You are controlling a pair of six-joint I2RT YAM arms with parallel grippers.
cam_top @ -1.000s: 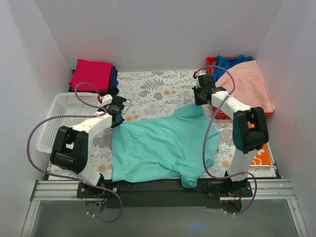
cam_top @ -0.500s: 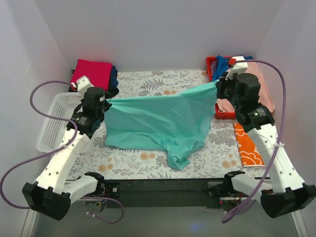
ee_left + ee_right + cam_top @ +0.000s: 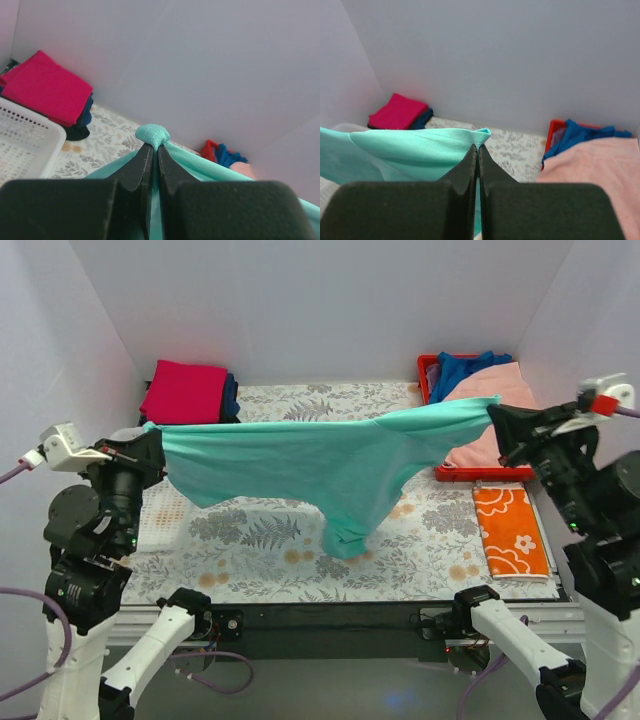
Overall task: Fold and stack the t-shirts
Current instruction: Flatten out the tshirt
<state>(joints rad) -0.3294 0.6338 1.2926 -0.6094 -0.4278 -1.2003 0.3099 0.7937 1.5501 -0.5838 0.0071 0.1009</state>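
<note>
Above the floral-patterned table (image 3: 280, 540), the mint-teal soft cloth t-shirt (image 3: 300, 460) hangs stretched, long axis running left to right, its lower part sagging toward the table's middle. The left arm (image 3: 90, 530) and right arm (image 3: 600, 510) are raised and spread wide. The left tool (image 3: 150, 438) and right tool (image 3: 495, 422) are each pressed together, pinching a top corner.

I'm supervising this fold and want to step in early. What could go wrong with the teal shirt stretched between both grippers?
1. Slip: the left gripper and right gripper each pinch only a small bit of the shirt at its edge, so a tug might free it.
2. Crumpling: its middle sags, bunched, low toward the table; lowering could trap wrinkles.
3. Snag: its right end hangs over the pink cloth in the red bin.
</note>
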